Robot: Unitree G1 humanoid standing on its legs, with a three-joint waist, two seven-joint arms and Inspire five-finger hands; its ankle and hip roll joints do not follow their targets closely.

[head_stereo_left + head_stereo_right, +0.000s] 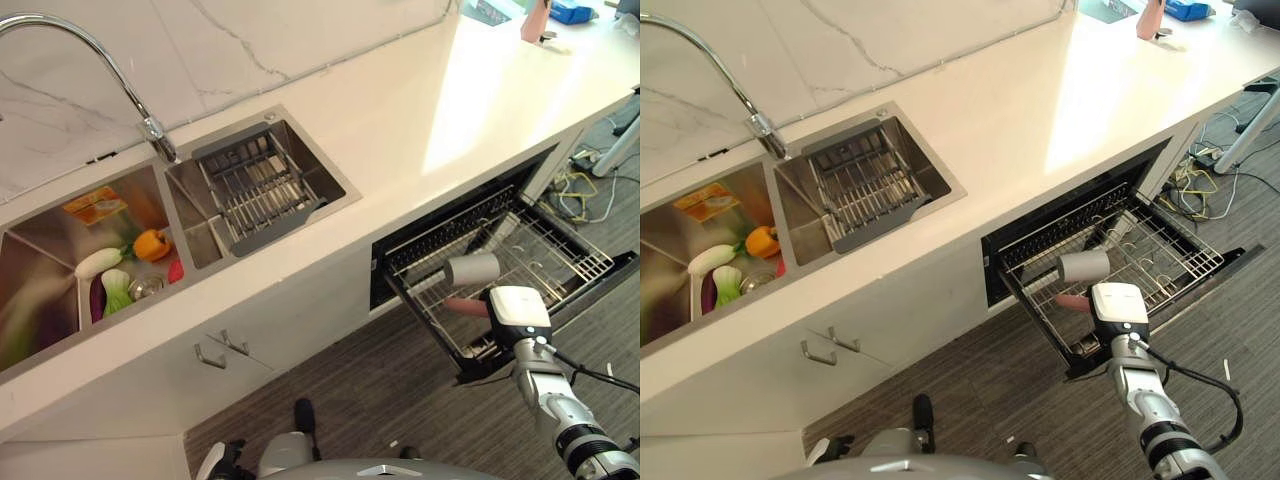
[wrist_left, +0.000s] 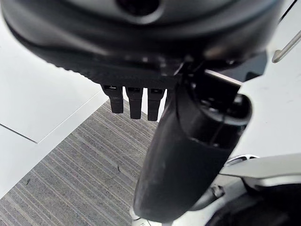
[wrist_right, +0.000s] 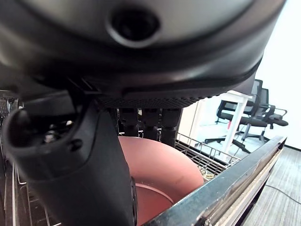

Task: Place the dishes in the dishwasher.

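Observation:
The dishwasher under the counter stands open with its wire rack [image 1: 545, 250] pulled out over the floor. My right arm reaches over the rack's near corner. In the right wrist view my right hand [image 3: 70, 160] is shut on a pink plate [image 3: 164, 165], with the thumb on one side of its rim and the fingers behind it. That plate [image 1: 462, 306] shows as a pink edge low in the rack. A grey cylinder [image 1: 472, 270] lies on the rack just beyond it. My left hand [image 2: 188, 155] hangs open above the striped floor, holding nothing.
A double sink is set in the white counter [image 1: 430, 100]. One basin holds a wire drainer [image 1: 255, 185], the other vegetables [image 1: 150, 245], with the faucet [image 1: 100, 45] behind. Cabinet handles [image 1: 222, 350] show below. Loose cables [image 1: 575, 185] lie on the floor past the dishwasher.

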